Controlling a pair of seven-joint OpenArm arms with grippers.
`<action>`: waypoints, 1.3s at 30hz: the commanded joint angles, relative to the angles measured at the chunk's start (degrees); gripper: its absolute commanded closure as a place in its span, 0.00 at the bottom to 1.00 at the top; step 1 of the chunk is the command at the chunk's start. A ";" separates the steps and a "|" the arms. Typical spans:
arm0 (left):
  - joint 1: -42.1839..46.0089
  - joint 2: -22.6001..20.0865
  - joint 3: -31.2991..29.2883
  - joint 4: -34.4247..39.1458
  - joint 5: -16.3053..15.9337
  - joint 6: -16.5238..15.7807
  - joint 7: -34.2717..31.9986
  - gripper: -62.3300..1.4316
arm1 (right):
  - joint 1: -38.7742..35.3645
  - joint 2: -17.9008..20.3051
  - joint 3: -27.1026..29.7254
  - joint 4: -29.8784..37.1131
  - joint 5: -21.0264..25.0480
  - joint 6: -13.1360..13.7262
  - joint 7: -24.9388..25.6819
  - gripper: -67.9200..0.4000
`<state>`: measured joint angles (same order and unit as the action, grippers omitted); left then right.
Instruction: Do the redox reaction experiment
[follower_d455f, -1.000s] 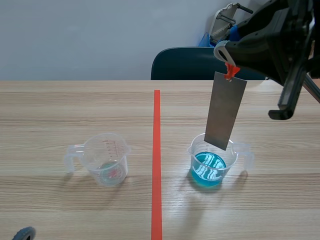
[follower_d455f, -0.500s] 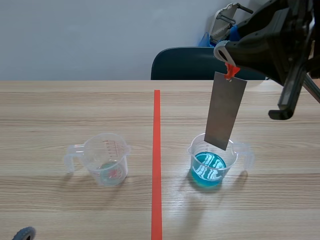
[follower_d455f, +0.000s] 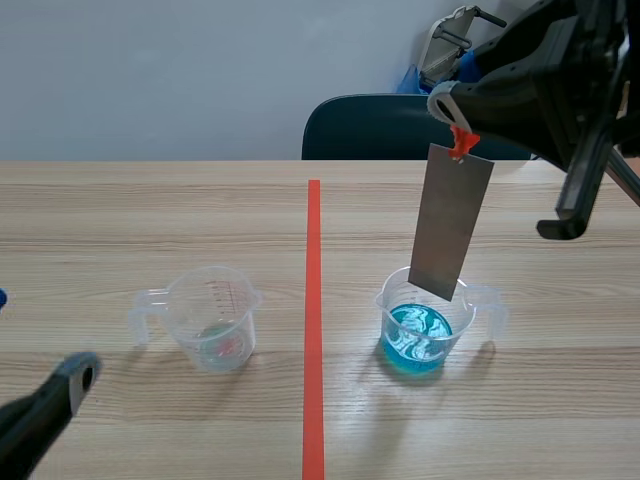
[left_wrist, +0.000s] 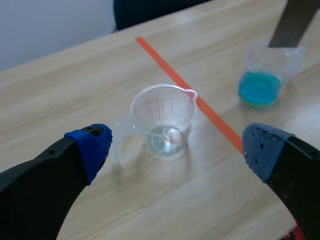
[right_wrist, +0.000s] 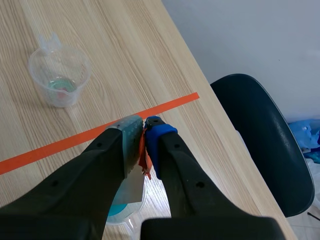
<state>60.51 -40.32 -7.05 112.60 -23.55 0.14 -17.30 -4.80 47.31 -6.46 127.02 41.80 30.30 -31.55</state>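
Observation:
A grey metal plate (follower_d455f: 450, 225) hangs from an orange-red clip (follower_d455f: 461, 140), and my right gripper (follower_d455f: 452, 112) is shut on that clip (right_wrist: 143, 150). The plate's lower end sits at the mouth of a clear beaker of blue liquid (follower_d455f: 420, 335), above the liquid. Left of the tape line stands a second clear beaker (follower_d455f: 213, 320) with only a little liquid at its bottom. In the left wrist view this beaker (left_wrist: 162, 120) stands just ahead of my left gripper (left_wrist: 177, 147), which is open. One finger (follower_d455f: 55, 395) of it shows low in the scene view.
An orange-red tape line (follower_d455f: 314, 320) runs down the middle of the wooden table (follower_d455f: 150, 210). A dark chair (follower_d455f: 385, 128) stands behind the far edge, with blue and grey items beside it. The blue beaker (left_wrist: 260, 87) lies beyond the left gripper's right finger.
My left gripper has come up into the scene view at the lower left, toward the near-empty beaker. The right arm, the clip and the plate have not moved.

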 joint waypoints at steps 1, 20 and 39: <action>-2.89 0.46 -0.04 0.83 -0.98 0.09 1.09 0.21 | 0.70 0.28 0.20 0.70 0.17 -0.22 0.63 0.99; -37.90 8.13 19.47 -10.91 2.10 -7.17 12.33 0.79 | 0.70 0.28 0.20 0.70 -0.24 -0.22 0.63 0.99; -66.47 17.79 47.15 -37.51 2.38 -5.20 8.72 0.92 | 0.83 0.28 0.20 0.70 -0.24 -0.22 0.66 0.99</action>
<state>-5.65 -23.16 40.36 73.69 -21.06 -4.95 -7.64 -4.80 47.31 -6.46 127.02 41.41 30.33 -31.55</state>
